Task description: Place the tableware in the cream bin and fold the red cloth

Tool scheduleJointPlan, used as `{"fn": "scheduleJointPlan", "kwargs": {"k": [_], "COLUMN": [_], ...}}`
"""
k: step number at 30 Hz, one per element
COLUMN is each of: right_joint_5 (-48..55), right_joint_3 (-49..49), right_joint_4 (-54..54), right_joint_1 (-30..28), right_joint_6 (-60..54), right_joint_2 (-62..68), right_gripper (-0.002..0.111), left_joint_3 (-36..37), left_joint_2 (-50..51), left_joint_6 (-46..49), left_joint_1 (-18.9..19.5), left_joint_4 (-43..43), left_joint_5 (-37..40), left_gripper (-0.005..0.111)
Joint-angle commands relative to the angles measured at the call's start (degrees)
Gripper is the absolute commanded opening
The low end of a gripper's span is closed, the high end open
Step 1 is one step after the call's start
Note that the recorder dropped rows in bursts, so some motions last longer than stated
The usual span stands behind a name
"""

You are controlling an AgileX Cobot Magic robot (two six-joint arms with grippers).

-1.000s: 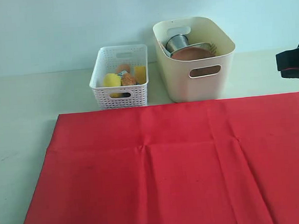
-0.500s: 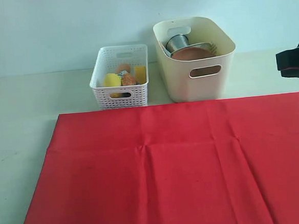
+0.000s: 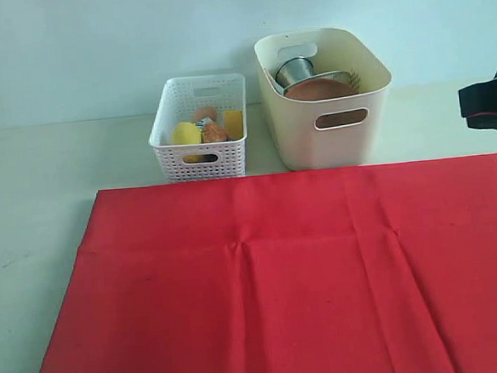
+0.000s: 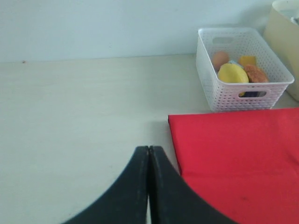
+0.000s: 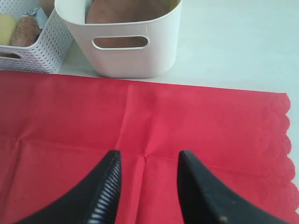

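The red cloth [image 3: 280, 278] lies spread flat over the near part of the table, its scalloped edge [image 5: 285, 135] on the right. Behind it stands the cream bin [image 3: 334, 133] holding a steel cup [image 3: 294, 70] and a round brown plate [image 3: 318, 89]; the rest of the tableware is hidden. My left gripper [image 4: 149, 149] is shut and empty over bare table beside the red cloth's [image 4: 238, 163] far left corner. My right gripper [image 5: 148, 155] hangs open above the red cloth [image 5: 149, 116], nothing between its fingers; only a dark part of that arm [image 3: 490, 101] shows at the exterior view's right edge.
A low white perforated basket [image 3: 221, 158] with a lemon [image 3: 185, 134], an egg and other food stands left of the cream bin [image 5: 133, 60]. Bare pale tabletop [image 4: 79, 116] lies left of the cloth, and a pale wall rises behind the bins.
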Motion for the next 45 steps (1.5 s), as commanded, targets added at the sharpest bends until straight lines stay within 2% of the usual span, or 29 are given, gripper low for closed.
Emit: {"fn": "scheduleJointPlan", "kwargs": {"k": [1,17,21,28,38,45], "right_joint_5": [-0.70,-1.08,-1.08,-0.84,-0.57,0.17], "right_joint_3": [0.29,0.29,0.29,0.29,0.29,0.29], "right_joint_4": [0.43,0.82,0.82,2.19,2.33,2.33], "right_joint_1": [0.03,0.03,0.03,0.03,0.03,0.03], "right_joint_6": [-0.39,-0.39,-0.39,-0.39,-0.39,-2.51], "right_joint_2": [-0.55,-0.55,-0.55,-0.55,-0.55,-0.55], "right_gripper": [0.038,0.038,0.038,0.038,0.038,0.038], "left_joint_3": [-0.44,-0.44,-0.44,-0.44,-0.44,-2.99], "left_joint_2": [0.02,0.02,0.02,0.02,0.22,5.80], "left_joint_6": [0.00,-1.38,-6.81,-5.65,-3.49,-3.49], "left_joint_1": [0.24,0.24,0.24,-0.82,-3.97,-5.45], "left_joint_4": [-0.35,-0.57,-1.85,-3.21,-3.29,-5.27], "left_joint_5": [-6.56,-7.33,-4.02,2.45,5.13,11.44], "left_gripper": [0.000,0.000,0.000,0.000,0.000,0.000]}}
